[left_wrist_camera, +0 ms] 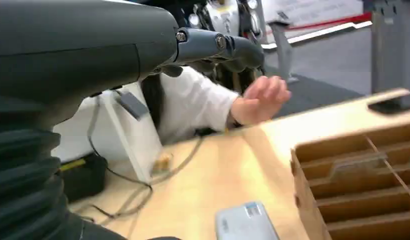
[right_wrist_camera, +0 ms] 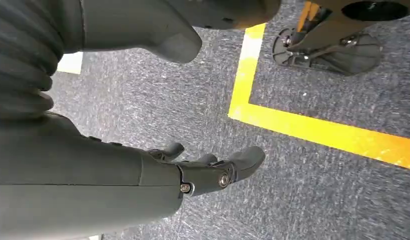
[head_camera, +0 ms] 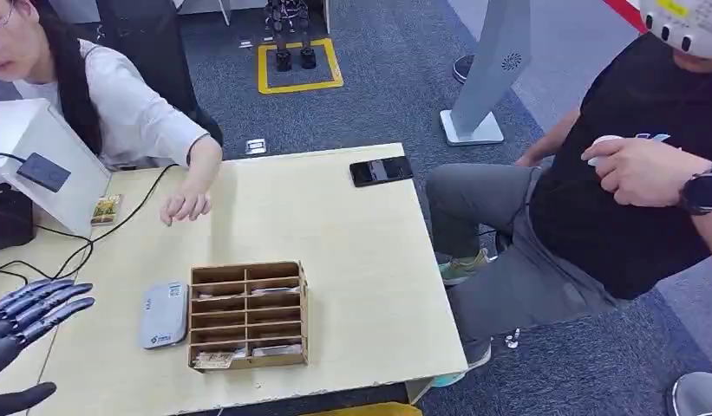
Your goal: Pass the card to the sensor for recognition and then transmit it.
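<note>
My left hand (head_camera: 31, 316) hovers open over the table's near-left corner, fingers stretched out and holding nothing; its fingers (left_wrist_camera: 217, 47) point to the right. A wooden compartment box (head_camera: 248, 314) (left_wrist_camera: 357, 175) stands to its right, with cards (head_camera: 215, 360) in the front row. The white slanted stand (head_camera: 48, 160) (left_wrist_camera: 128, 130) at the far left carries a dark sensor pad (head_camera: 42, 172). A small golden card (head_camera: 106, 208) (left_wrist_camera: 162, 162) lies at its foot. My right hand (right_wrist_camera: 212, 165) hangs over the carpet, empty, fingers loosely apart.
A flat grey device (head_camera: 164, 314) (left_wrist_camera: 245, 222) lies just left of the box. A person's hand (head_camera: 186, 204) (left_wrist_camera: 260, 97) is raised above the table (head_camera: 335, 234) near black cables (head_camera: 118, 221). A phone (head_camera: 381, 171) lies at the far edge. A second person sits to the right.
</note>
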